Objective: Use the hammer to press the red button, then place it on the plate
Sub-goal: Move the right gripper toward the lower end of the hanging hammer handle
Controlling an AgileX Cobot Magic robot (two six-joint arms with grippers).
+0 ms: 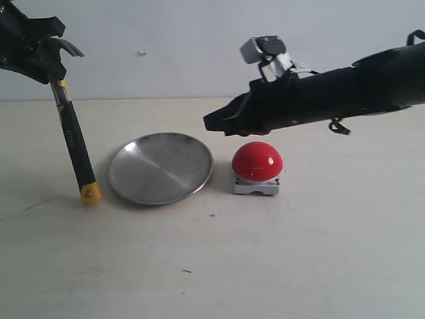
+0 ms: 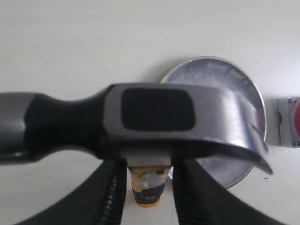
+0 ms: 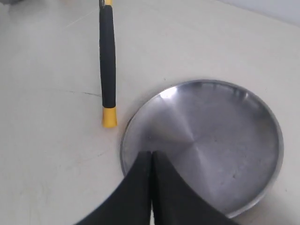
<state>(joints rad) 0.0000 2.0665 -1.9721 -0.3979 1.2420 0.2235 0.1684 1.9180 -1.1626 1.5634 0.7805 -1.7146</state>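
the left gripper [image 1: 56, 78] clenches the small claw hammer [image 1: 75, 146] by its yellow neck, just under the dark head; the black handle tilts, its yellow butt down at the pale table [image 1: 299, 266] just beside the round shiny silver metal plate [image 1: 159, 169]. the right gripper [image 1: 211, 123], its 2 jaws pressed together on nothing, hangs above the plate's rim near the glossy red dome button [image 1: 257, 161]

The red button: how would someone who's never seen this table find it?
Find the round silver plate lying on the pale table. In the exterior view the red button sits just right of it, not touching. It alone is a glossy red dome on a small square grey-white base.
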